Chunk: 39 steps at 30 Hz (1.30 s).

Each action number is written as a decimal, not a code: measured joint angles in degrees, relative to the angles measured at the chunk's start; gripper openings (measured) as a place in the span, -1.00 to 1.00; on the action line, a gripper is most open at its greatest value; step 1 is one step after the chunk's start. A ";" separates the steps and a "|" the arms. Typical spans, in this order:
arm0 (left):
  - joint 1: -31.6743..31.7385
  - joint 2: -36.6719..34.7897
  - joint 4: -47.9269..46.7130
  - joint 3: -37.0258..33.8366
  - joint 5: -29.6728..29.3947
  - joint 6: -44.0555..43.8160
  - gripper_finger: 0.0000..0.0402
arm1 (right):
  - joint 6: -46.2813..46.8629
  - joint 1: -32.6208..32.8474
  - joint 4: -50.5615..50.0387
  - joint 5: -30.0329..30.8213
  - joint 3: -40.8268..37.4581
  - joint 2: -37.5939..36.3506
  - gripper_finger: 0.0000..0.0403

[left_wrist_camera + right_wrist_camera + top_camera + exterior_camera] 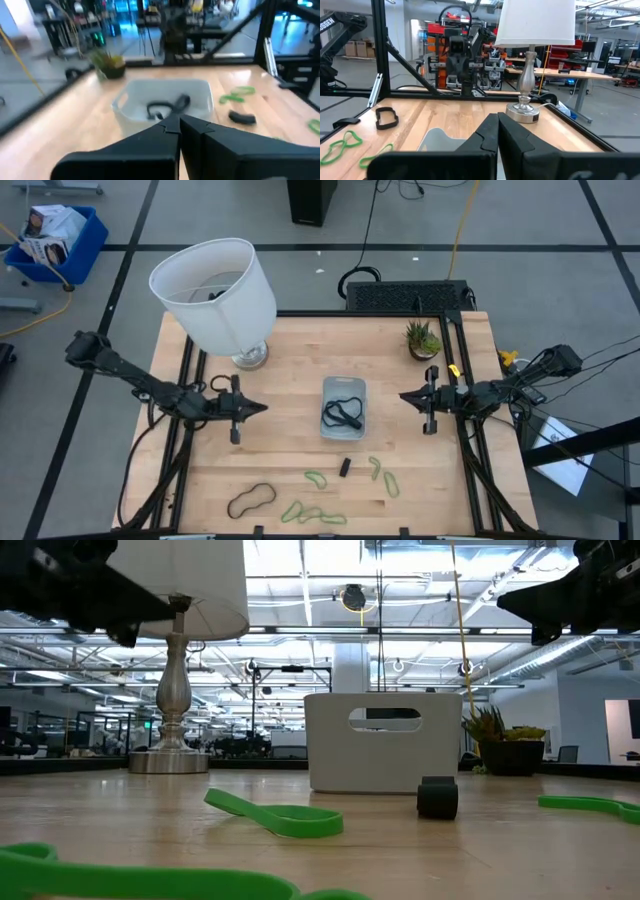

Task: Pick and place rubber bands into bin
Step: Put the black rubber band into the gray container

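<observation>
Green bands [275, 817] nearest the low camera, flat on the desk [290, 455], with a small black block [437, 797] just beyond. Behind the block, the bin [343, 407] at mid-desk, holding black bands [341, 414] tangled in a loose heap. Outside the bin, along the near edge: one black band [250, 499] toward the left, a chain of green loops [312, 513] beside it, one green loop [316, 477] just left of the block, two more green loops [383, 474] to its right.

Left end effector [262, 408] clenched, grasping nothing, hovering left of the bin with tips pointed at it. Right end effector [404, 395] likewise clenched and empty, hovering right of the bin, well apart from it.

On the far left of the desk, a lamp [218, 295] with white shade and silver base. On the far right, a small potted plant [423, 340]. Desk top of pale wood in a black frame.

Beyond, grey floor crossed by dark lines, a blue crate [55, 242] at the far left, cables trailing to a black box. Through the low view, an open workshop hall with ceiling lights.
</observation>
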 joint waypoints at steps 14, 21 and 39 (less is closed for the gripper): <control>-16.53 9.22 -3.05 2.41 -7.75 -18.74 -0.99 | 0.00 0.00 -1.00 -0.01 0.01 0.00 -1.00; -22.45 19.16 -11.16 11.79 -9.90 -24.39 -0.99 | -0.02 0.00 -1.47 -0.01 -0.01 0.00 -1.00; -27.00 51.46 -32.67 43.34 0.90 -35.24 -0.95 | 1.66 0.00 -1.31 -0.01 -0.01 -0.02 -1.00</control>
